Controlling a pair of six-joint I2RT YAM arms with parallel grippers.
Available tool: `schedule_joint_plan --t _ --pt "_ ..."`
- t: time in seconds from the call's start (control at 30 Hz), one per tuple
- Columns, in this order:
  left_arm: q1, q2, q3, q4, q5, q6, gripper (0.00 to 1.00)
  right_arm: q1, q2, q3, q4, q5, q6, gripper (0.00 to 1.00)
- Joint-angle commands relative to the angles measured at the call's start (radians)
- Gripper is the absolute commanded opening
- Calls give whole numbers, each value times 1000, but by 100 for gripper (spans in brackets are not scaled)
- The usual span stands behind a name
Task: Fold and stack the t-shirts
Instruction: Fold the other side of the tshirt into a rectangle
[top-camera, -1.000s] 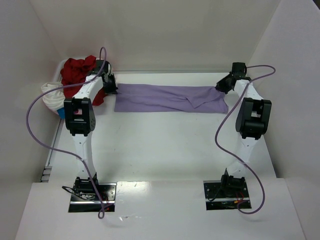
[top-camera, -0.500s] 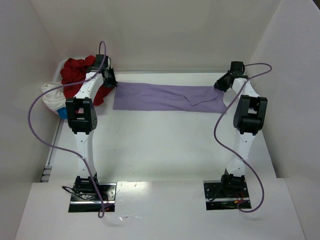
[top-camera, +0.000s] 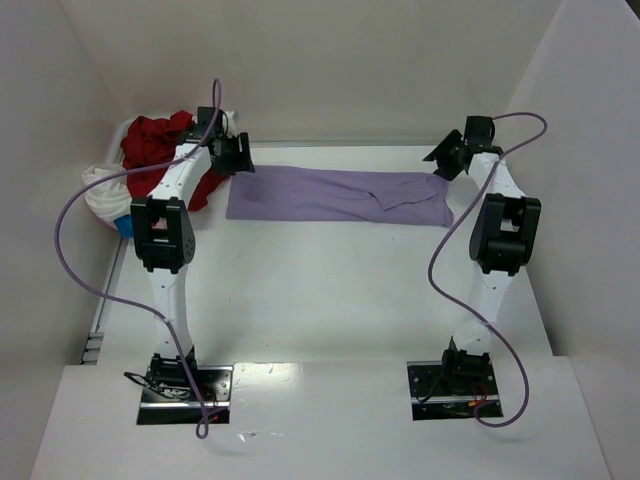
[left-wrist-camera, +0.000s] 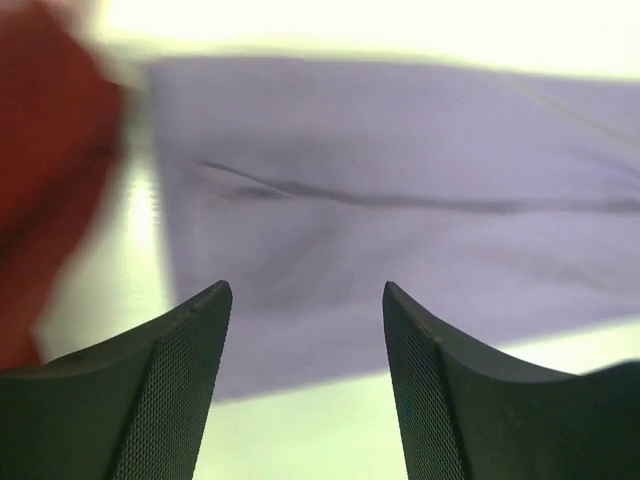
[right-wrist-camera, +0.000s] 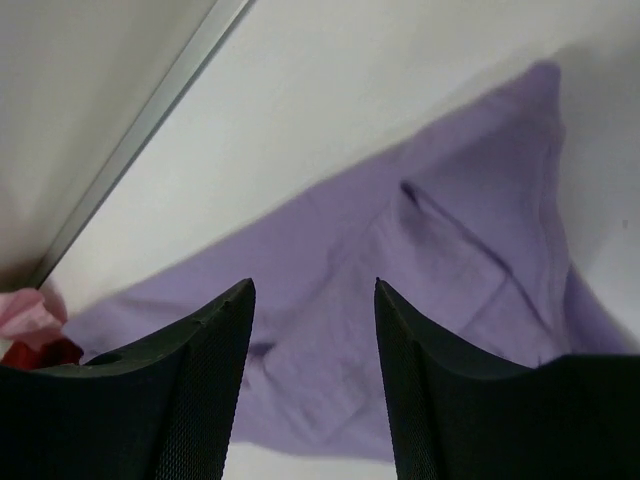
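Worktop carries the lavender t-shirt, spread as a long flat band across its far side. Red t-shirt and white t-shirt lie heaped at far left. Left tool and right tool hover at the band's ends, jaws parted, holding nothing.

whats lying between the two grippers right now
The lavender-purple cloth t-shirt, folded into a long flat band, fills the stretch between left gripper and right gripper, seen in the top external view.
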Motion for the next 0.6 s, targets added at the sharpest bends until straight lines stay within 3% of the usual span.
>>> schedule_joint_plan --t 0.0,0.23,0.57 --pt "-99 -135 -76 34 105 46 71 43 -177 -106 23 -25 -34 57" --pt "-207 -216 -297 98 105 25 77 150 -250 -336 56 9 -15 59" --pt "-216 -223 -377 138 118 15 80 175 -221 -395 117 30 26 59"
